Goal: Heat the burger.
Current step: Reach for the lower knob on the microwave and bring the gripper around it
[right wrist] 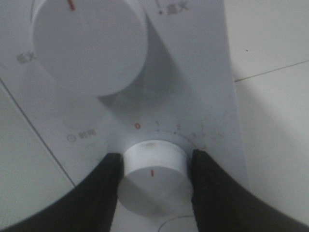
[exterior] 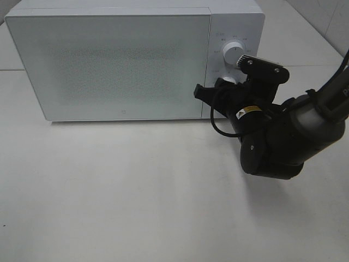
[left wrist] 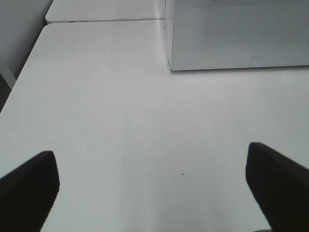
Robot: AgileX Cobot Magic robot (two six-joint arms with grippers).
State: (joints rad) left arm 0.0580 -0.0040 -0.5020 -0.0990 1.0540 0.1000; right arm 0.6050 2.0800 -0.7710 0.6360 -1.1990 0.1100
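- Right gripper (right wrist: 154, 166) pinches the microwave's (exterior: 120, 65) timer knob (right wrist: 152, 186), placed to dial heating time; burger not in view.
- Left gripper (left wrist: 153, 186) hangs spread and empty, out of the way.

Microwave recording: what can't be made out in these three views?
- Burger: seen in no view. The closed microwave door looks opaque, so the inside is hidden.
- Lower knob: mostly hidden behind the right tool in the exterior high view.
- Dial markings: blurred in the right wrist view, too small in the exterior high view.
- Left tool: only two fingertips show in the left wrist view. The frame edge cuts off the rest.
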